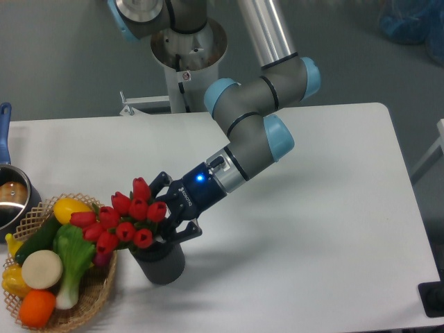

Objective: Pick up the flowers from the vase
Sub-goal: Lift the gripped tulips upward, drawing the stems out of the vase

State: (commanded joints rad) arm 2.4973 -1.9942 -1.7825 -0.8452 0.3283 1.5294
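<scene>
While the flowers [123, 220] stand in the vase [159, 260] near the table's [312, 229] front-left corner, leaning over a basket [94, 295] of vegetables, hand [168, 216] angled down-left, fingers closed round the stems.

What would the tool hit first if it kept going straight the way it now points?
Probably the bunch of red tulips in the dark grey ribbed vase: the tool points down-left, fingers already around the bunch. Beyond lies the wicker basket of vegetables; depth unclear.
</scene>
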